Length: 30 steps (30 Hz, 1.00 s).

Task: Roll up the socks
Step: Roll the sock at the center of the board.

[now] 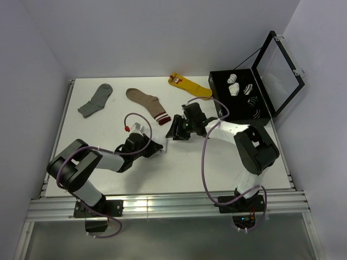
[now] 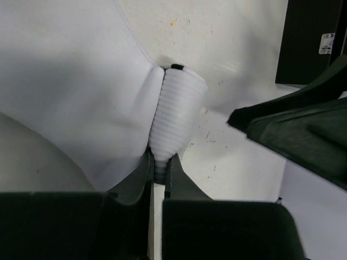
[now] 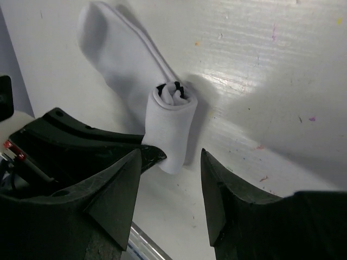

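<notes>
The socks [image 3: 171, 122] are white and partly rolled into a short tube, with a dark bit showing at its far end. Their unrolled part [image 3: 111, 46] lies flat on the table beyond. In the left wrist view the roll's ribbed cuff [image 2: 176, 114] is pinched between the jaws of my left gripper [image 2: 160, 165], which is shut on it. My right gripper [image 3: 172, 168] stands open just in front of the roll's near end, touching nothing. In the top view the left gripper [image 1: 157, 145] and right gripper [image 1: 172, 134] meet tip to tip at mid-table.
A grey sock [image 1: 96, 100], a brown sock with a striped cuff [image 1: 146, 102] and a yellow sock [image 1: 188, 85] lie along the back of the table. A black box [image 1: 217, 81] holding several rolled socks stands at the back right, lid [image 1: 279, 67] up.
</notes>
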{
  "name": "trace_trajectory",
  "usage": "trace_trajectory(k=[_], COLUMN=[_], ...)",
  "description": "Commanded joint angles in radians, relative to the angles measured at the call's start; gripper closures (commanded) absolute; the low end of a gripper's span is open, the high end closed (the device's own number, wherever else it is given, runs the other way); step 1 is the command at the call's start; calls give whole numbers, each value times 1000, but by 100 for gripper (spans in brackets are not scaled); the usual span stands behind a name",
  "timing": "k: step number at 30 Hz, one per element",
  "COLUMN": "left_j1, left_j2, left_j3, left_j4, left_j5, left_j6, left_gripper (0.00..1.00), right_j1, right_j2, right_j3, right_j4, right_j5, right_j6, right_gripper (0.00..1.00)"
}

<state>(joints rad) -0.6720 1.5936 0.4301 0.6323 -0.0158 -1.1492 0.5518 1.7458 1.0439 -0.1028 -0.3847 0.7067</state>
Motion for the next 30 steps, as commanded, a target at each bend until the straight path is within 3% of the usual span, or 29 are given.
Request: trace_trajectory(k=[1, 23, 26, 27, 30], left_j1=[37, 66, 66, 66, 66], left_j2=[49, 127, 131, 128, 82], left_j3=[-14, 62, 55, 53, 67], left_j4=[38, 27, 43, 38, -22], left_j5=[137, 232, 237, 229, 183], left_j6=[-40, -24, -24, -20, 26], left_gripper=[100, 100, 100, 100, 98], right_j1=[2, 3, 3, 3, -1], right_j2=[12, 202, 222, 219, 189], right_j3=[-74, -294, -297, -298, -282], right_j4=[241, 742, 775, 770, 680], right_j5=[-71, -167, -184, -181, -163], right_j6=[77, 361, 378, 378, 332], right_gripper=[45, 46, 63, 79, 100])
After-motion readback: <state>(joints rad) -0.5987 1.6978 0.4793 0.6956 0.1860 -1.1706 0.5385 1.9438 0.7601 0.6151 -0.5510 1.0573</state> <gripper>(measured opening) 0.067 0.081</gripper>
